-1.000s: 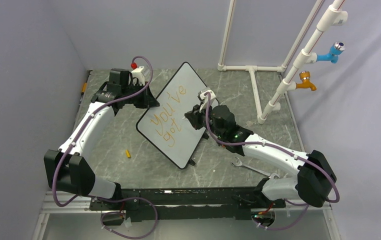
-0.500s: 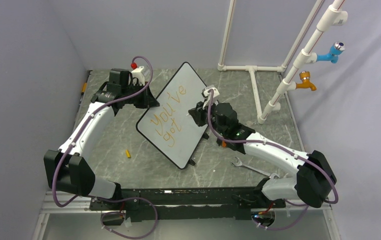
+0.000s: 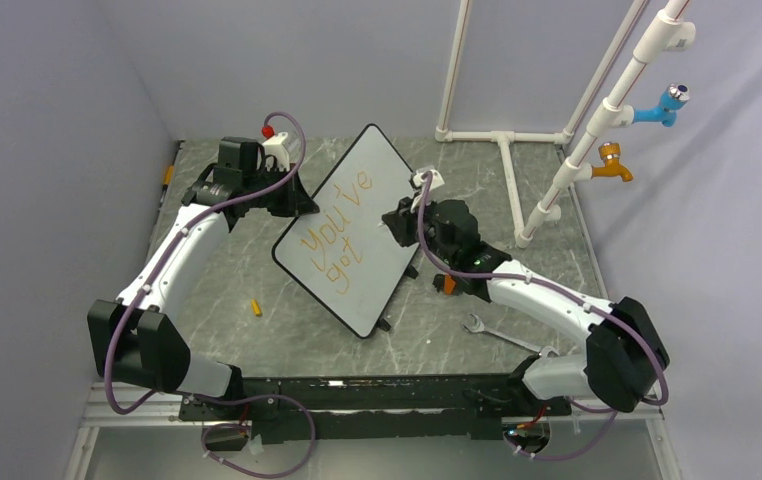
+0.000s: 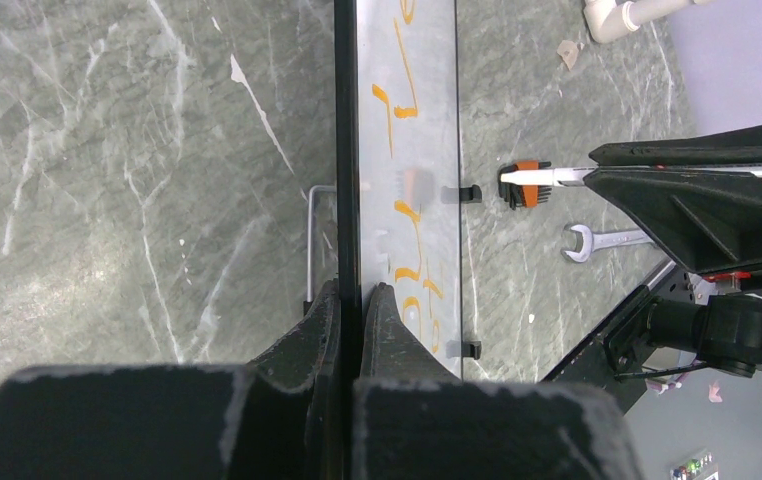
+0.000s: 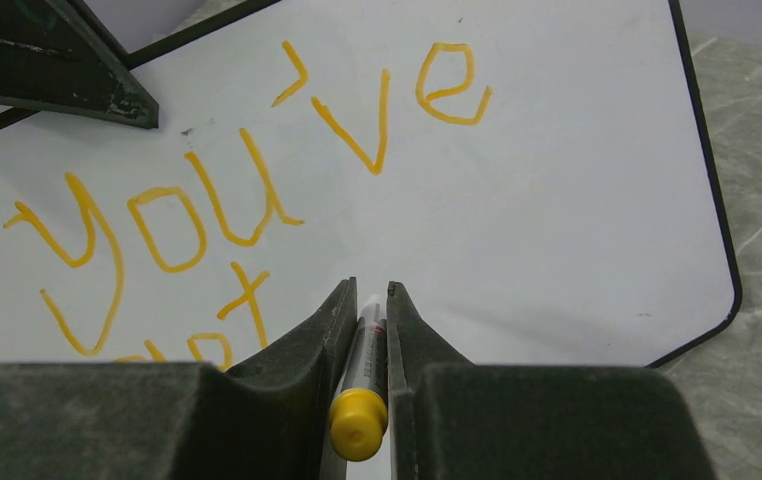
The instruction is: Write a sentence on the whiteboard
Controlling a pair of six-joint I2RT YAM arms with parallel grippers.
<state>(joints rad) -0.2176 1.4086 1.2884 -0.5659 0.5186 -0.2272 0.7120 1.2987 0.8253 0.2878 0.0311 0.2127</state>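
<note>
Lab cell: grey walls [image 3: 57, 150], PVC frame [image 3: 502, 137]

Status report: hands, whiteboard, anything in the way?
Left hand shut on edge of large white black-rimmed whiteboard. Right hand shut on yellow-capped white marker. Orange handwritten sentence reads "You've got". Nothing blocking.

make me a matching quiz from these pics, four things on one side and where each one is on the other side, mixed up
Things
1. whiteboard
2. marker
3. wrench
4. small yellow piece

Places
A. lying on the table, right of the whiteboard in the top view
B. pinched in the right gripper
C. lying on the table, left of the whiteboard in the top view
D. clamped at its edge by the left gripper

Pairs: 1-D, 2-B, 3-A, 4-C
</note>
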